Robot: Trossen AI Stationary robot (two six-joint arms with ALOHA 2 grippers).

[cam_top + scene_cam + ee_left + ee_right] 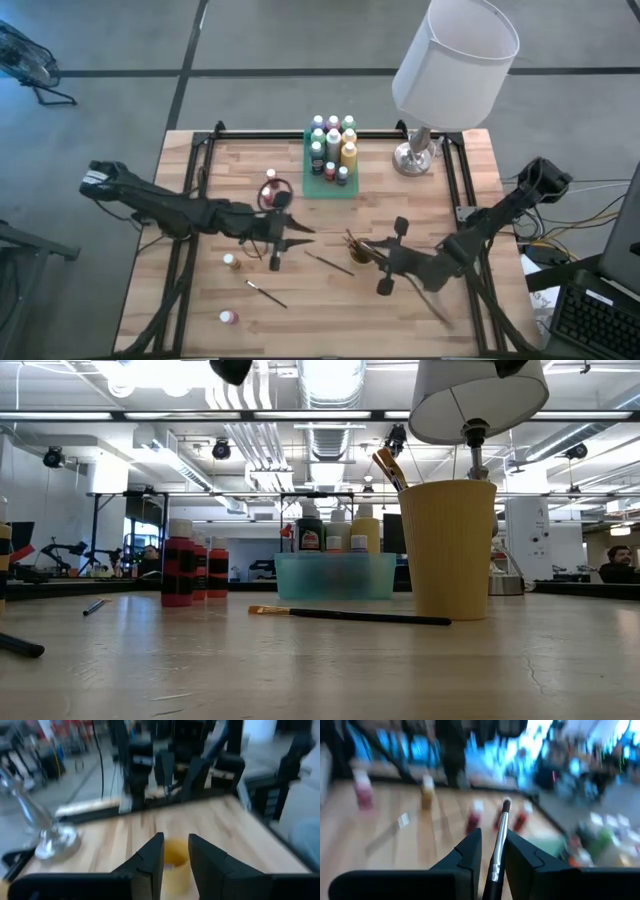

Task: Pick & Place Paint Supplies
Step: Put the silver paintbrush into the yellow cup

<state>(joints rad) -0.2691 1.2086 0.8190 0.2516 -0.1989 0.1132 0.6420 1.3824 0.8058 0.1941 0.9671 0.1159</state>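
Paintbrushes and paint bottles are being sorted around the orange-yellow cup [361, 250], which serves here as the landmark. Several brushes are already standing in the cup, their tips showing above its rim in the low view.

The right gripper [493, 851] is closed on a dark-handled paintbrush [499, 845], the handle running out between its fingers. In the high view this gripper [392, 258] is hanging just beside the cup, on the side toward the right arm's base. The step in hand appears to be delivery of this brush to the cup. The next move calls for tipping the brush upright over the cup mouth, clear of the brushes already inside, before letting go.

The left gripper [175, 852] is facing the cup from the opposite side, fingers a narrow gap apart and holding nothing. Its likely next target is the loose paintbrush [328, 263] lying just beside the cup, or another brush [266, 293] well apart from it.

Bottles are grouped in the green tray [330, 188] beyond the cup. Red bottles [180, 562] are standing loose between tray and left arm. A white-capped bottle [229, 317] is standing far from the cup.

Bottle labels are showing, but no writing is legible.
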